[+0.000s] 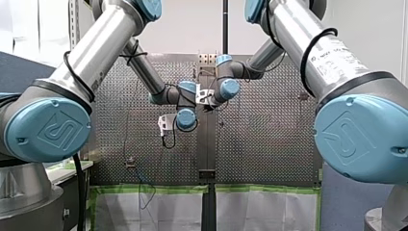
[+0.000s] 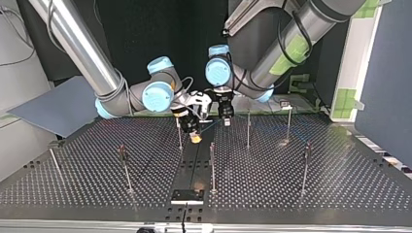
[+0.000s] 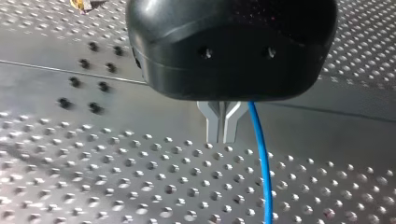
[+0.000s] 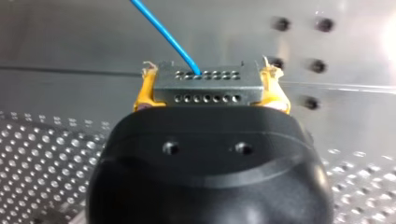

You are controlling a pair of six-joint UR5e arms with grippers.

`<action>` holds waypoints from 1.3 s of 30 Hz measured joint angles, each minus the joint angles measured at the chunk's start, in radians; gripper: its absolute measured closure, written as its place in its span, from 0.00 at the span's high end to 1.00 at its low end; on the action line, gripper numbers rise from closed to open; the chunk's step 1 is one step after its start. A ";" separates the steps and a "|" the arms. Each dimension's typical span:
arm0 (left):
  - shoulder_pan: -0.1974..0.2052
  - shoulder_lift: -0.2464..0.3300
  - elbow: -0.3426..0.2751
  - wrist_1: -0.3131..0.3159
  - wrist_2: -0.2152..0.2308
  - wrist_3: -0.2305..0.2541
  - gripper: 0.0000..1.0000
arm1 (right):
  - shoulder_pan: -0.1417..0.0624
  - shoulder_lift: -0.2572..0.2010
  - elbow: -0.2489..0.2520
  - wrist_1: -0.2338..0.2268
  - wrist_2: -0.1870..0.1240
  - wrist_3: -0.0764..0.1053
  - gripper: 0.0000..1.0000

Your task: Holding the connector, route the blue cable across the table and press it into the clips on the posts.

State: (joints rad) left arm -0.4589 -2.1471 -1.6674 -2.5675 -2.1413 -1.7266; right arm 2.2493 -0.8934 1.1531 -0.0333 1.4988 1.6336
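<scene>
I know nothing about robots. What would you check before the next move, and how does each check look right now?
1. Connector clamped in my right gripper: ok, it sits between the yellow pads.
2. Blue cable joined to the connector: ok, it leaves the connector's face.
3. My left gripper guiding the cable: cannot tell. Its fingers are together and the cable runs beside them.
4. Cable pressed into a clip on a post: not ok, as far as the top view shows.
5. Cable free of kinks: ok near both grippers.
</scene>
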 joint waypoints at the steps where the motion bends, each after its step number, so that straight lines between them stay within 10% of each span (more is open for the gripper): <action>1: -0.002 0.011 -0.006 -0.001 -0.003 -0.005 0.00 | 0.001 -0.008 0.003 0.005 0.000 0.001 0.00; 23: -0.014 0.197 -0.019 -0.083 -0.060 0.016 0.00 | -0.021 -0.195 0.155 0.028 0.003 0.121 0.00; 39: -0.009 0.341 -0.010 -0.097 0.013 0.036 0.00 | -0.016 -0.341 0.162 0.048 0.002 0.136 0.00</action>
State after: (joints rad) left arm -0.4676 -1.8061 -1.6772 -2.6642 -2.1284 -1.6909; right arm 2.2337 -1.2347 1.3155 0.0143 1.5008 1.7694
